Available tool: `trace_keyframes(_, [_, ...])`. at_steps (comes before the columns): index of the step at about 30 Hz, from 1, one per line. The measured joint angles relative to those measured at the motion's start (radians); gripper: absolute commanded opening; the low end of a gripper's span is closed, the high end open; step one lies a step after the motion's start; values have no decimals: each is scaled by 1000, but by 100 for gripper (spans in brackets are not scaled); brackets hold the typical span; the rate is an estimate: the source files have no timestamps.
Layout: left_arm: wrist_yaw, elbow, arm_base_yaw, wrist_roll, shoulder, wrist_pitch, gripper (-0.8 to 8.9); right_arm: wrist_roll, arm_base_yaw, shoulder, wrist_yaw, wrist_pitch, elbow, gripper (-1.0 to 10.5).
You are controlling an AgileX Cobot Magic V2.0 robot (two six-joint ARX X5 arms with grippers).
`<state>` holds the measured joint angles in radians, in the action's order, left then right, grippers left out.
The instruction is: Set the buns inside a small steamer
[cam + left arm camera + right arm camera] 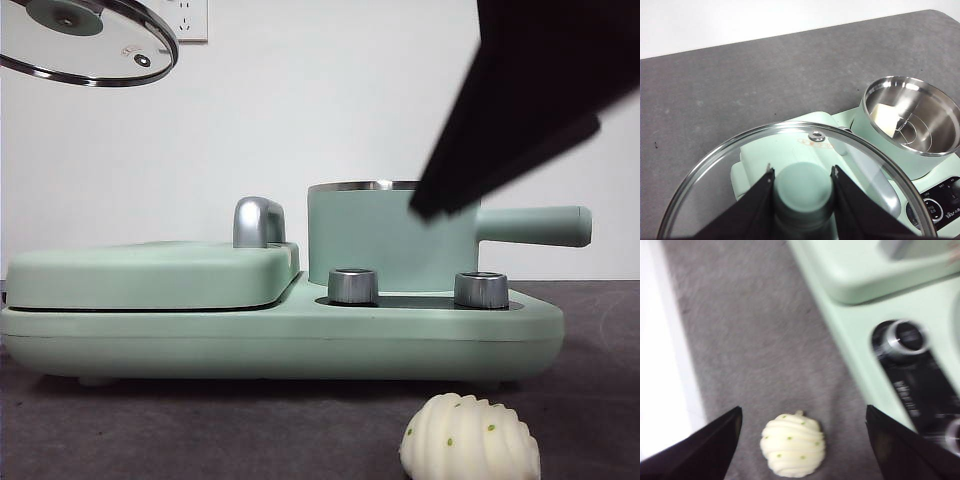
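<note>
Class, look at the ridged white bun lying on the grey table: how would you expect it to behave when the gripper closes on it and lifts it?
The ridged bun looks puffy, so it probably dents under a firm squeeze. Its domed shape suggests it might rock or roll if nudged sideways. The open right gripper is spread wider than the bun, so closing gently seems wise.

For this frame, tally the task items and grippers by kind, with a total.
Buns: 2, the plain bun inside the small steamer, the ridged bun on the table.
Steamer pots: 1.
Glass lids: 1, the lid held by its knob in the left gripper.
Grippers: 2; the right gripper is open above the ridged bun.
Total: 6.
</note>
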<state>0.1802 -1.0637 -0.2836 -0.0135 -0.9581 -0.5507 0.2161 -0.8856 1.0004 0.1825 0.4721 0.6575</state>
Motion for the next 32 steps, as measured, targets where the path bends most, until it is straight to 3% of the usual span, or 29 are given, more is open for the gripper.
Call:
trace_keyframes(17, [0,0,0,3,0,-1,11,-41,-38,188,0,-67,-86,390])
trace_keyframes(24, [0,0,0,3,0,-2,11,-55,-58,244,-47,-91,-86,224])
trace_keyframes(32, [0,0,0,3,0,-2,11,-148,-63,201,-78,-36,-63,221])
